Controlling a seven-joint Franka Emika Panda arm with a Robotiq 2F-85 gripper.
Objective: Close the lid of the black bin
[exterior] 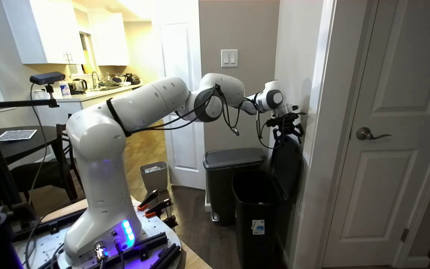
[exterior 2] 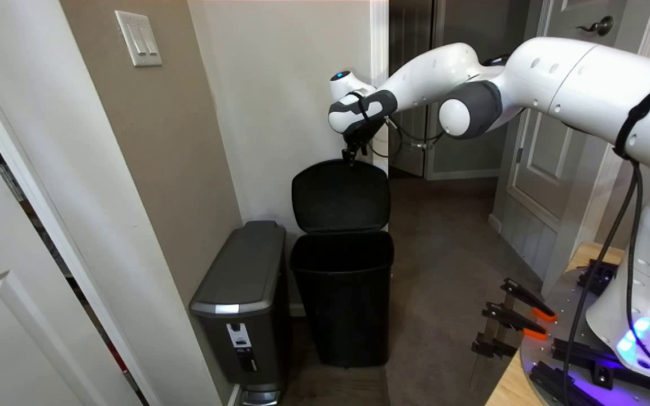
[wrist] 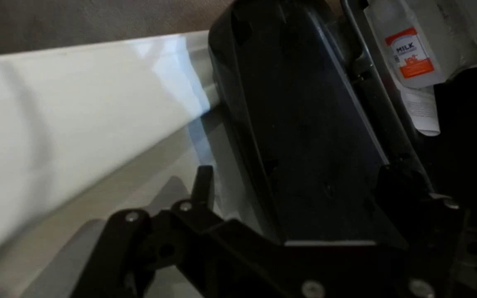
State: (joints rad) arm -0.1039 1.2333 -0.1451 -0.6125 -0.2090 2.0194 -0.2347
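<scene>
So the lid [exterior 2: 341, 197] of the black bin [exterior 2: 345, 316] is up, standing on its hinge near the pale wall [exterior 2: 280, 101], and the bin's mouth is uncovered. In the wrist view the pincer [wrist: 296, 176] has its fingers [wrist: 204, 188] spread wide with the lid between them, one on the wall side and one over the bin side. No way to tell if either finger is touching the plastic, it's pretty dark down there. Both exterior views put the pincer right at the lid's top edge. Wrist view also shows some of what's in the bin: a milk jug [wrist: 412, 49] with an orange and white label, plus a bit of white paper [wrist: 422, 109] partly hidden by it. The grey pedal bin [exterior 2: 249, 310] sits just beside the black one with its top down. Over by the base of the white robot arm [exterior: 155, 98] there's a couple of black and orange clamps [exterior 2: 510, 317] at the edge of the wooden surface [exterior: 190, 259]
</scene>
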